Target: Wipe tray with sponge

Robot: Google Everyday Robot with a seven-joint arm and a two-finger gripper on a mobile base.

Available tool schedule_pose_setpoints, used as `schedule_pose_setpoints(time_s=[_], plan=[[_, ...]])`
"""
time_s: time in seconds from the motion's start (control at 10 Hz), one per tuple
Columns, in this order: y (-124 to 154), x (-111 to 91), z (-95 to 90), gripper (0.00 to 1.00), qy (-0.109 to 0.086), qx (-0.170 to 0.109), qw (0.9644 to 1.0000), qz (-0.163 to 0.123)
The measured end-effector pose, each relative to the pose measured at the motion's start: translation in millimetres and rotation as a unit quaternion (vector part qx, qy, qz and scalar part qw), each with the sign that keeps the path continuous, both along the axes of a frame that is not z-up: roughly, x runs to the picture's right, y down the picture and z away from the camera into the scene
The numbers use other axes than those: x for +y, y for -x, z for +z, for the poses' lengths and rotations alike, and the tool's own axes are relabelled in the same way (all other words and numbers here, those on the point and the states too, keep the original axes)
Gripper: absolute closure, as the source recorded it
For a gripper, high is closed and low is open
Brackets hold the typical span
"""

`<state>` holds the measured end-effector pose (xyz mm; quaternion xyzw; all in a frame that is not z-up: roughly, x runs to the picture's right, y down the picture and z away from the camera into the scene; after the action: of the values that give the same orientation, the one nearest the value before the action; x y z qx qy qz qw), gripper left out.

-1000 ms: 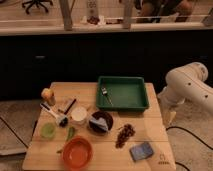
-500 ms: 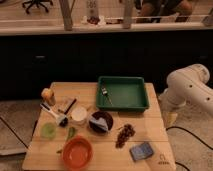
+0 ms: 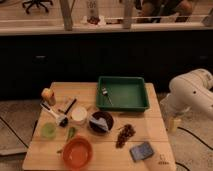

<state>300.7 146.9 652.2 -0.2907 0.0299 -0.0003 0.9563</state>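
The dark green tray (image 3: 131, 98) sits at the back right of the wooden table, with a small fork (image 3: 106, 95) lying in its left part. The blue-grey sponge (image 3: 141, 151) lies near the table's front right corner, in front of a bunch of dark red grapes. My white arm (image 3: 192, 92) is off the table's right edge. My gripper (image 3: 173, 123) hangs at the arm's lower end beside the table's right edge. It is to the right of the tray, behind the sponge, and touches neither.
An orange bowl (image 3: 77, 152) stands at the front. A dark bowl (image 3: 100, 122), a white cup (image 3: 78, 115), a green cup (image 3: 48, 131), a brush (image 3: 54, 114) and a small brown jar (image 3: 48, 95) fill the left half. A dark counter runs behind.
My arm has shifted only slightly at the table's right side. Nothing on the table has moved.
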Motion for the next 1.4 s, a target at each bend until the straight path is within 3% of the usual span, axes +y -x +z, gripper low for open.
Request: schedule_pose_setpoints(time_s=[0.9, 1.4], plan=[[5, 41, -24.8, 0.2, 0.013, -0.012, 0.9988, -0.046], [17, 63, -29.3, 0.2, 0.021, -0.025, 0.9971, -0.069]])
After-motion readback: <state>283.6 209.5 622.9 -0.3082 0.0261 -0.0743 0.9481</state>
